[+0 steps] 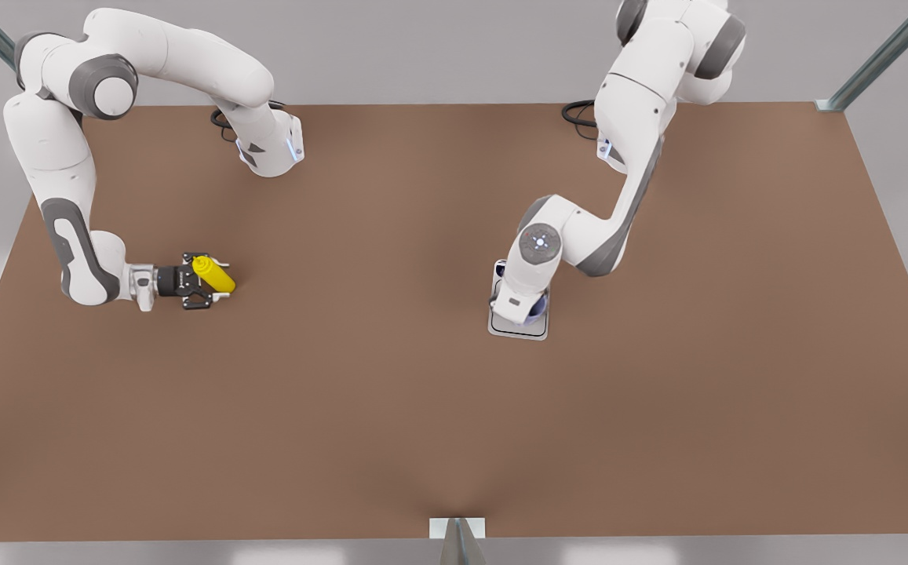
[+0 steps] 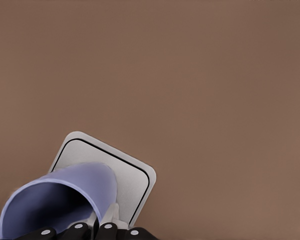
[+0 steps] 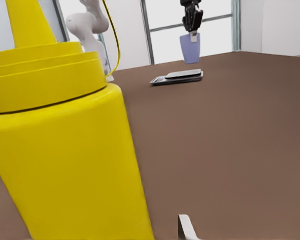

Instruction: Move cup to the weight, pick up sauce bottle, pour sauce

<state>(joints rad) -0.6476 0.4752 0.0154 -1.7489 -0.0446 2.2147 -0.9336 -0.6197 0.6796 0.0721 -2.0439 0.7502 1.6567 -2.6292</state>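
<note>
My worktop point(image 1: 391, 392) is a matt, even brown with no grain or sheen. The sauce bottle point(image 3: 64, 150) in my right pincer point(image 1: 214, 286) looks like smooth yellow plastic with a soft satin gloss, its cap ringed with moulded ridges. The cup point(image 2: 59, 200) in my left pincer point(image 2: 97, 222) is smooth, matt lavender-blue, darker inside. Under it, the weight point(image 2: 134, 180) has a smooth silver-grey plate, faintly shiny. My arm shells point(image 1: 179, 55) are glossy white with grey joints.
</note>
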